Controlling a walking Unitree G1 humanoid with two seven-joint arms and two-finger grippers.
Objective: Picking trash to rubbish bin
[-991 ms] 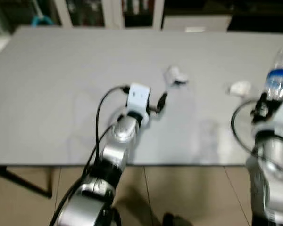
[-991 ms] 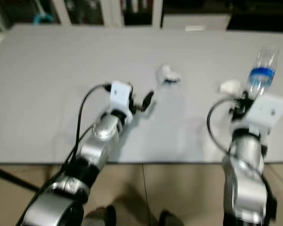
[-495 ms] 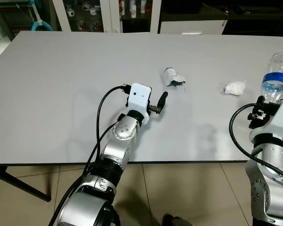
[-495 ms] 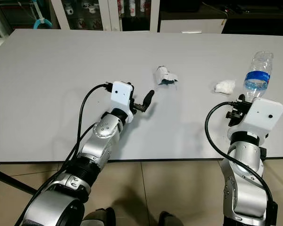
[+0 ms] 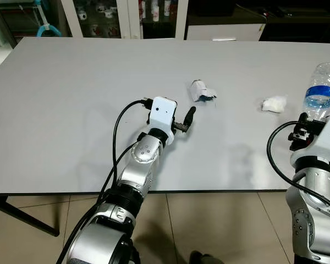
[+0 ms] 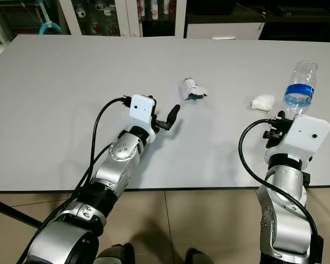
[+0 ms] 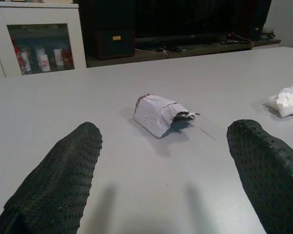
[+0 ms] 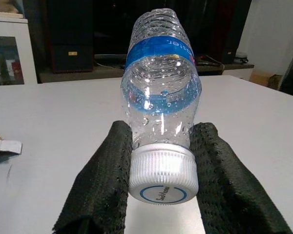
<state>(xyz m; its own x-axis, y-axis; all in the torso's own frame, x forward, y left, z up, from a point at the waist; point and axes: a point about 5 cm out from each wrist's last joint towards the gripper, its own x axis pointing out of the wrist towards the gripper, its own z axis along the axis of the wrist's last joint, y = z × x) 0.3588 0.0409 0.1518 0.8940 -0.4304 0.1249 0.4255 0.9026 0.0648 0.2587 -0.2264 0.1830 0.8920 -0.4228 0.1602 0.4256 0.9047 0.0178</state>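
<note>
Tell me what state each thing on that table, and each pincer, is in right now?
Plastic bottle: empty, capped, clamped at the neck.
Right pincer: shut on the bottle.
Left pincer: open, aimed at the torn carton.
Torn carton: crushed, lying on the table.
Tissue wad: crumpled, lying untouched.

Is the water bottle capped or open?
Capped: the water bottle, held in the right gripper, has its white cap on.

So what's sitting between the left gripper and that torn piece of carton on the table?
Nothing: in the left wrist view only bare table lies between the open left gripper and the torn carton.
</note>
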